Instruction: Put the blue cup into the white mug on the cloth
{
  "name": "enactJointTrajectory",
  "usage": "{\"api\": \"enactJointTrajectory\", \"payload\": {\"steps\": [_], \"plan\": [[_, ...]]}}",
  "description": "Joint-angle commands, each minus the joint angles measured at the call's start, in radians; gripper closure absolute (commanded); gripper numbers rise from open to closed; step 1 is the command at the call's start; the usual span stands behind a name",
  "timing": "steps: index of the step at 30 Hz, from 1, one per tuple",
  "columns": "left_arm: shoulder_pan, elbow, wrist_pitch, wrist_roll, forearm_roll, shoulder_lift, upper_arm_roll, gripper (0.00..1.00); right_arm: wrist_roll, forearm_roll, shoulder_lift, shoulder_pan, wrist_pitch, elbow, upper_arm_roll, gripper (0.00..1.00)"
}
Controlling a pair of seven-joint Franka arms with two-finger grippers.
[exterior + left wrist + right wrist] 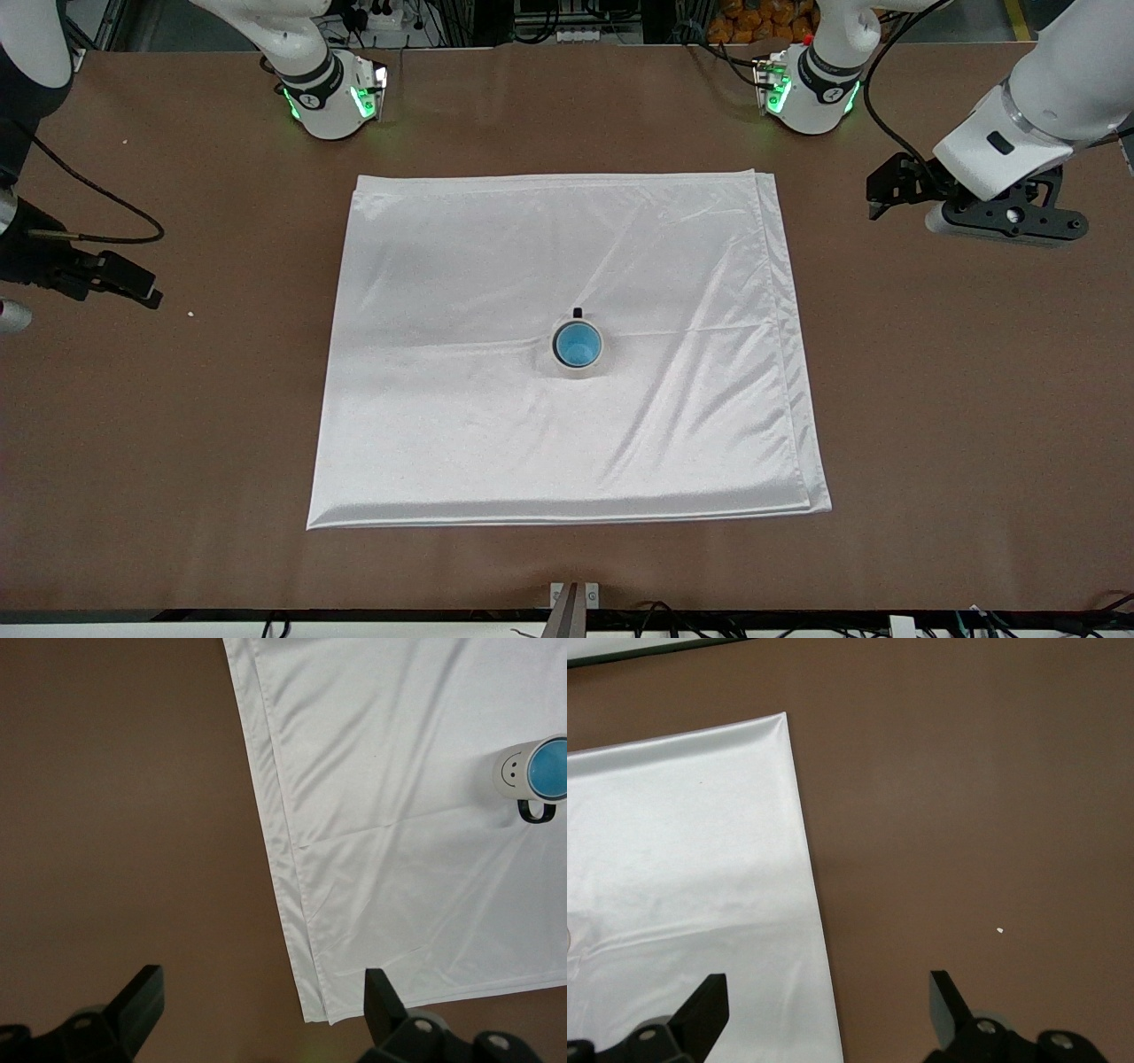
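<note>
The blue cup sits inside the white mug, which stands upright near the middle of the cloth. The mug's dark handle points toward the robots' bases. The left wrist view shows the mug with its face dots and the blue cup in it on the cloth. My left gripper is open and empty over bare table beside the cloth, at the left arm's end; its own view shows it. My right gripper is open and empty at the right arm's end; its own view shows it over the cloth's edge.
The brown table surrounds the cloth on all sides. A small white crumb lies on the table near the right gripper, and it also shows in the right wrist view. The two arm bases stand along the table's edge by the robots.
</note>
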Motion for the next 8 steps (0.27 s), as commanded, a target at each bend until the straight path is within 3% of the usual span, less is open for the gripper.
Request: {"api": "enactJointTrajectory", "payload": {"steps": [1, 8], "plan": [[-0.007, -0.001, -0.005, -0.011, 0.014, -0.003, 0.007, 0.00, -0.014, 0.018, -0.035, -0.014, 0.007, -0.039, 0.009, 0.00], [-0.003, -0.001, -0.002, -0.011, 0.012, -0.001, 0.007, 0.00, -0.014, 0.018, -0.035, -0.014, 0.005, -0.037, 0.009, 0.00]]}}
